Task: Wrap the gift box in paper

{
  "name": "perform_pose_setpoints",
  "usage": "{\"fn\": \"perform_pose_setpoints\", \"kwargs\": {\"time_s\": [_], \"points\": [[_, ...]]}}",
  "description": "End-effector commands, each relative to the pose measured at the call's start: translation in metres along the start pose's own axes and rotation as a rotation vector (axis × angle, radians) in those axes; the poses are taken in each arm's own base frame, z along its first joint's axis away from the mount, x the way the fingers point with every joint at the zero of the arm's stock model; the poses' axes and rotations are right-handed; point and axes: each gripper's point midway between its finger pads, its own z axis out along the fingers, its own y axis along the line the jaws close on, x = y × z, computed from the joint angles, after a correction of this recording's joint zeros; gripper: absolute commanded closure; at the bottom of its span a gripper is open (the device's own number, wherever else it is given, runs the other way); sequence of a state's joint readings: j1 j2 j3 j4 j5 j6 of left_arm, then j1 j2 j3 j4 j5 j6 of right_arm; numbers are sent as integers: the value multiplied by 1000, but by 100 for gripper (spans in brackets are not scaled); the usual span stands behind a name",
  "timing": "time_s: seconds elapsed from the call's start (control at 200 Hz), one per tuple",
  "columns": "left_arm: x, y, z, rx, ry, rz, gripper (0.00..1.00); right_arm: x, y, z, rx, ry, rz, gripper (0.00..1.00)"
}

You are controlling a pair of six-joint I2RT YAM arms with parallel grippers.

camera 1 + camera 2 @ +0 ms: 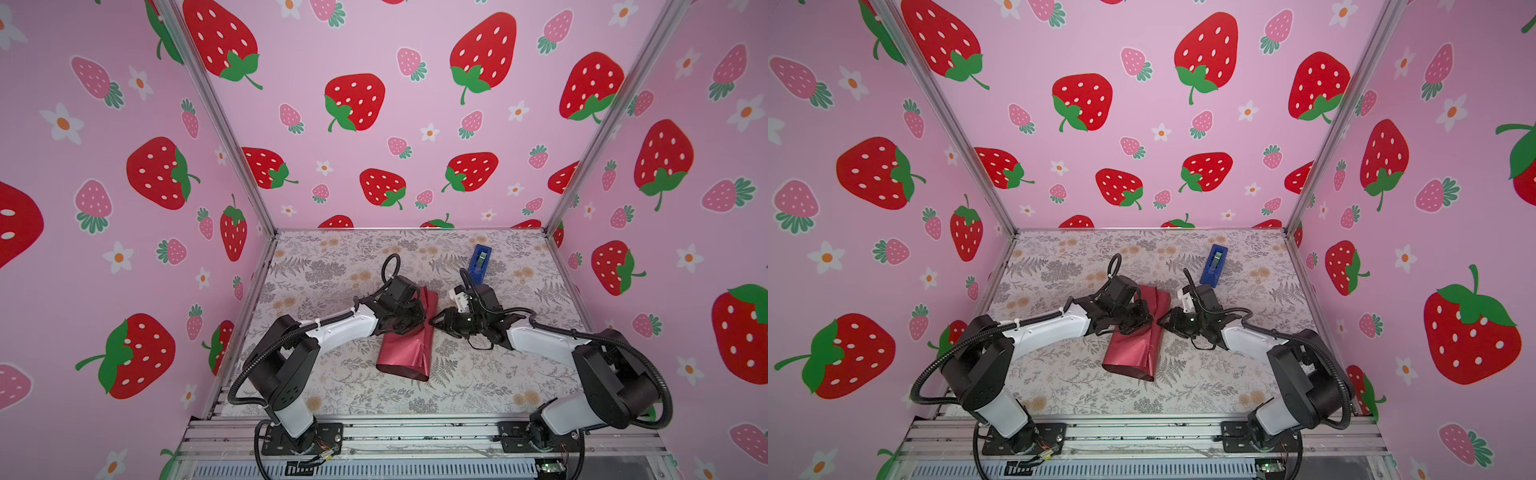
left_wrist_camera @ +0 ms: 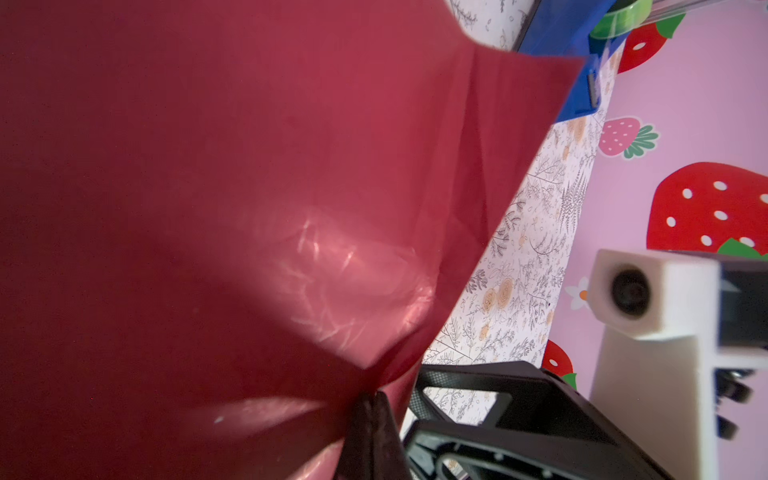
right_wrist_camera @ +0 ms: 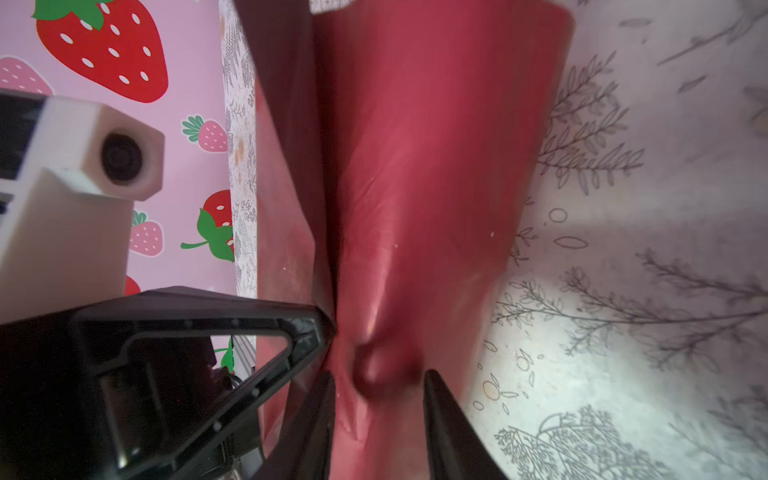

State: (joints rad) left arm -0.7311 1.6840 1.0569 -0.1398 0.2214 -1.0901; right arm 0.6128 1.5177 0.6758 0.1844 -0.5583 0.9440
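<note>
Blue tape dispenser (image 1: pixel 480 261) on floral tabletop (image 1: pixel 332 257)

light: bright, even | glare: sheen on paper (image 2: pixel 332 266) | blur: wrist views soft close-up | edges: top views bowed

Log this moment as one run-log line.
left tool: shut, pinching paper | right tool: jaws apart around a paper fold | gift box: not visible | tape dispenser: standing apart, untouched
</note>
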Motion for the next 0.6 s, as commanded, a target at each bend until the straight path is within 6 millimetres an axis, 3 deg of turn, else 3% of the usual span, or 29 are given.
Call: {"fn": "perform_pose_setpoints", "kwargs": {"time_s": [0.0,0.155,0.31,0.595], "points": [[7,7,-6,-40,27,6,100,8,-5,6,-21,32,13,68],[6,-8,-17,-22,32,44,100,15,-20,7,14,44,40,76],[7,-26,-26,15,45,69,100,17,-24,7,27,47,47,78],[15,-46,-17,58,83,72,100,16,-24,3,43,35,44,78]]}}
